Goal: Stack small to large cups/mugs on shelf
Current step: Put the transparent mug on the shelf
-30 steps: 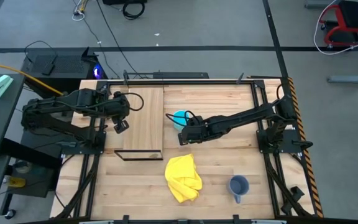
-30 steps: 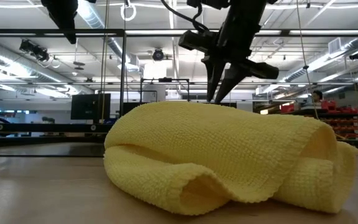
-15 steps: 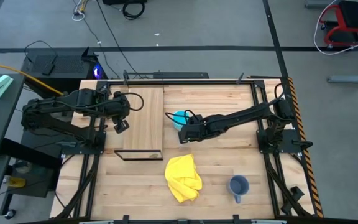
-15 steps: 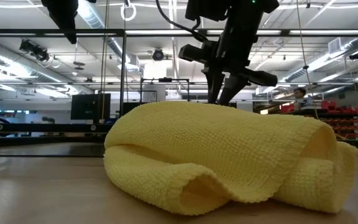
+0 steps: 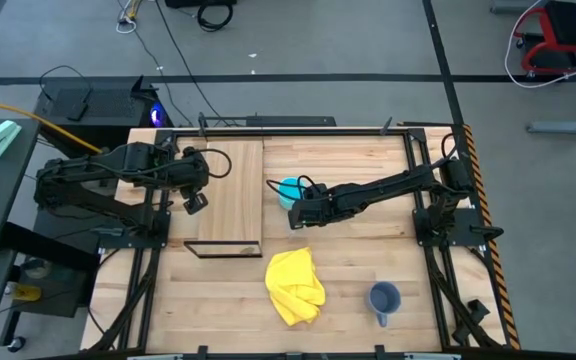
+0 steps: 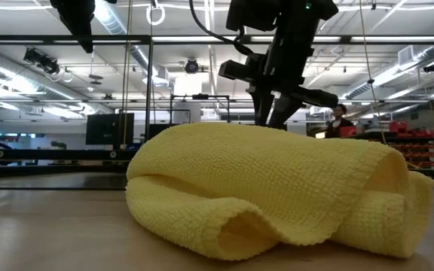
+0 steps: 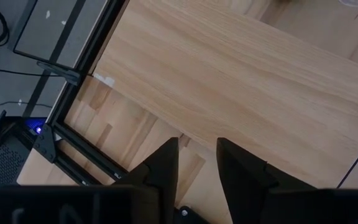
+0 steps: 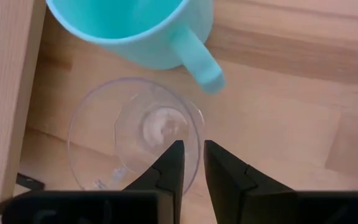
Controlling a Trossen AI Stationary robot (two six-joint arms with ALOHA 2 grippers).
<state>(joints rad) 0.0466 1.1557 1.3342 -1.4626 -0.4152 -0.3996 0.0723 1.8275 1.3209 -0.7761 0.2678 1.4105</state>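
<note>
**Right Arm Edges Closer to Clear Cup Beside Cyan Mug**

Over the past second the right gripper (image 5: 293,214) has crept slightly away from the low camera and sunk lower behind the cloth, while the left arm and every object on the table have held their places. Nearest the low camera, the yellow cloth (image 6: 277,192) lies rumpled on the table (image 5: 348,280), with the grey-blue mug (image 5: 383,298) standing well apart from it toward the right arm's side. Farther in, the right gripper's fingers (image 8: 169,168) stand narrowly parted over the rim of the clear cup (image 8: 135,140), one finger over its edge, without visibly pinching it. The cup sits just beside the cyan mug (image 8: 138,28), whose handle points toward it, and both rest on the table next to the shelf (image 5: 230,195). Beyond them, the left gripper (image 7: 194,165) hovers above the bare shelf, its fingers a little apart and holding nothing.
</note>
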